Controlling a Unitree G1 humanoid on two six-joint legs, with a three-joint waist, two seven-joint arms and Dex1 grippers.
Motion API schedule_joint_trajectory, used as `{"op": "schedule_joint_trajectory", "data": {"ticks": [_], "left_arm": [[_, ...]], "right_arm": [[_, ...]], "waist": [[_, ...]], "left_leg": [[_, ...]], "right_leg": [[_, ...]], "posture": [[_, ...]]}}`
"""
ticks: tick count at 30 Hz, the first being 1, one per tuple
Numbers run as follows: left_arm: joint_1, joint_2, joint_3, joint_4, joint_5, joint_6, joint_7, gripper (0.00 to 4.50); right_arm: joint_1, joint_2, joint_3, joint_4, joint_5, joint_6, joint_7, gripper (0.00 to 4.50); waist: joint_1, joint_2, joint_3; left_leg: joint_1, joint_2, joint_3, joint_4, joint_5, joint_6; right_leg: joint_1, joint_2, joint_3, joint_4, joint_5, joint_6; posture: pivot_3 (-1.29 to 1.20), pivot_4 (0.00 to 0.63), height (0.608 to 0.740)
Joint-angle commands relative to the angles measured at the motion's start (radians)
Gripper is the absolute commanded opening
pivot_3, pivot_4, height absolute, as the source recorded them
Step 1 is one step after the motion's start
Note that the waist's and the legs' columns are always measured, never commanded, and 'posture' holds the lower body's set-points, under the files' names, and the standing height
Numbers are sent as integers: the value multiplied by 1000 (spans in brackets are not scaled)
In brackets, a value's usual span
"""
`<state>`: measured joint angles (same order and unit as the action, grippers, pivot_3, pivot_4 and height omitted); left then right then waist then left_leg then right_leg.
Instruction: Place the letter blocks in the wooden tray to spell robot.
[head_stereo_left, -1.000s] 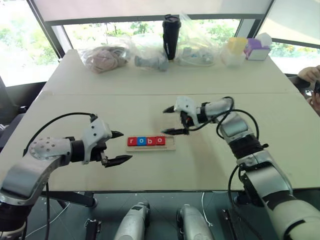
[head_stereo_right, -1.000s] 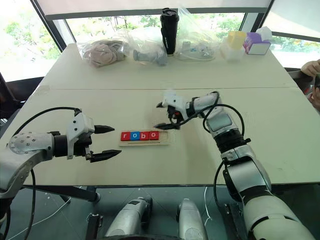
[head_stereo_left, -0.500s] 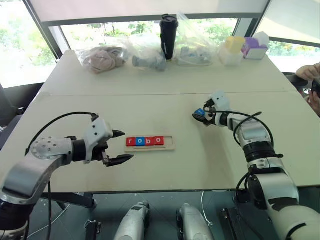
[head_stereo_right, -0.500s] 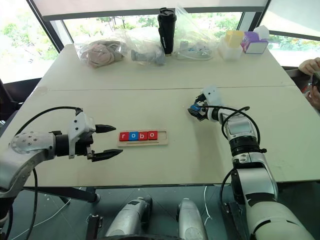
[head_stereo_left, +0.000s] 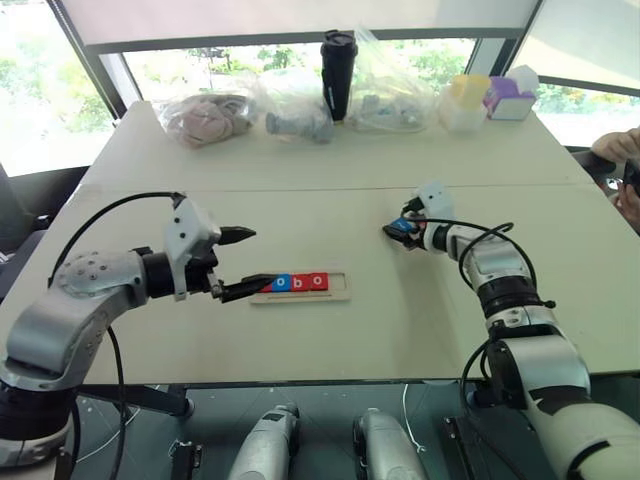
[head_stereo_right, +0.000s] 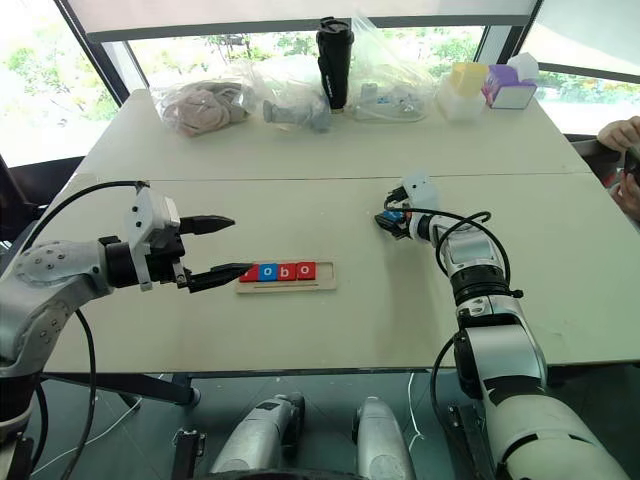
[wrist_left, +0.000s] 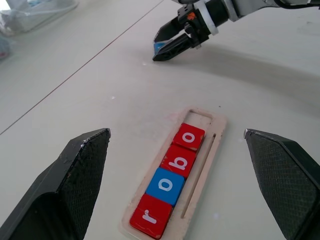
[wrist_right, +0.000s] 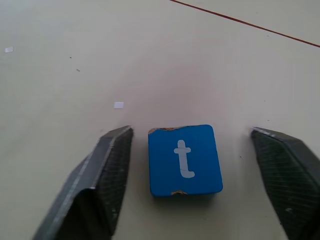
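Bags (head_stereo_left: 210, 115), a black flask (head_stereo_left: 339, 60) and boxes (head_stereo_left: 512, 95) lined the worktop's (head_stereo_left: 300, 205) far edge. Right tool (wrist_right: 192, 165) straddled the blue t block (wrist_right: 185, 160), fingers apart, not gripping. Left tool (wrist_left: 175, 187) gaped wide above the wooden tray (wrist_left: 200, 172) holding r-o-b-o.

r block (head_stereo_left: 266, 285): partly hidden behind the left gripper (head_stereo_left: 243, 262) in the head views.
Person's hand (head_stereo_left: 615, 148): cut off by the picture's edge.
Things in the plastic bags (head_stereo_left: 300, 100): too blurry to tell.
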<state>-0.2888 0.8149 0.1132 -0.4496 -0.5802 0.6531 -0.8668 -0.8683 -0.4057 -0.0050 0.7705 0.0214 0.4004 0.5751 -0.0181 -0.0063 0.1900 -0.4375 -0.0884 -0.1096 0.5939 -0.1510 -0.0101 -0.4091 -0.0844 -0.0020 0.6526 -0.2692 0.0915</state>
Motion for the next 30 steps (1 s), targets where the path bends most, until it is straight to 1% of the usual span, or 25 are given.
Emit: {"op": "schedule_joint_trajectory", "data": {"ticks": [1,2,6,9,10,12,14,16,18,21,28,29,30], "left_arm": [[-8,-4,23,-4,-9,-6,9,4500],[-9,-5,22,-3,-9,-7,10,4500],[-19,-17,11,5,-7,-11,12,4500],[-21,-19,11,8,-3,-18,8,4500],[-21,-20,12,10,-3,-20,7,4500],[-21,-23,6,16,-1,-25,2,4500],[-20,-25,1,19,0,-27,-3,4500],[-23,-29,-8,20,-3,-25,-9,4500],[-31,-32,-23,28,-2,-26,-23,4500],[-47,-34,-51,55,18,-41,-42,4500],[-64,-37,-70,74,26,-50,-59,4500],[-66,-38,-71,75,28,-50,-60,4500],[-66,-38,-71,76,28,-50,-61,4500]], "right_arm": [[14,5,-4,-68,7,35,-17,1532],[19,6,-5,-80,9,45,-21,1217],[38,2,-21,-174,12,92,-63,1239],[81,76,-226,-566,86,506,-282,1239],[97,100,-266,-662,90,606,-334,1239],[156,184,-321,-873,73,819,-417,1239],[188,241,-349,-1006,65,957,-467,1239],[227,296,-345,-1129,54,1068,-504,1239],[287,380,-317,-1254,37,1171,-546,1239],[346,456,-290,-1322,23,1214,-581,1239],[392,537,-288,-1348,10,1214,-615,1239],[392,546,-293,-1347,10,1214,-616,2253],[393,549,-295,-1347,10,1214,-616,2479]], "waist": [[2,0,0],[2,0,0],[2,0,0],[4,0,0],[5,0,0],[6,0,0],[6,-1,-1],[5,0,-1],[5,0,-1],[2,0,-1],[2,0,-1],[1,0,-1],[1,0,-1]], "left_leg": [[0,0,0,0,0,0],[0,0,0,0,0,0],[0,0,0,0,0,0],[-1,0,0,0,0,0],[-2,0,-1,0,0,0],[-4,0,-1,0,0,0],[-4,0,-2,-1,0,0],[-4,0,-1,-2,0,0],[-4,0,-1,-2,0,0],[-4,0,0,-2,0,-1],[-4,0,0,-1,0,-1],[-4,0,0,-2,0,-1],[-4,0,0,-2,0,-1]], "right_leg": [[0,0,0,0,0,0],[0,0,0,0,0,0],[0,0,0,0,0,0],[-1,0,1,1,0,0],[-4,-1,1,2,0,0],[-6,-2,1,4,0,0],[-8,-2,1,6,0,0],[-9,-2,1,6,0,-1],[-9,-3,1,7,-2,-3],[-10,-3,2,7,-2,-3],[-10,-3,1,7,-2,-3],[-10,-3,1,7,-2,-3],[-10,-3,1,7,-2,-3]], "posture": [[0,150,740],[0,150,740],[0,150,740],[0,150,740],[0,150,740],[0,150,740],[0,150,740],[0,150,740],[0,150,740],[0,150,740],[0,150,740],[0,150,740],[0,150,740]]}}
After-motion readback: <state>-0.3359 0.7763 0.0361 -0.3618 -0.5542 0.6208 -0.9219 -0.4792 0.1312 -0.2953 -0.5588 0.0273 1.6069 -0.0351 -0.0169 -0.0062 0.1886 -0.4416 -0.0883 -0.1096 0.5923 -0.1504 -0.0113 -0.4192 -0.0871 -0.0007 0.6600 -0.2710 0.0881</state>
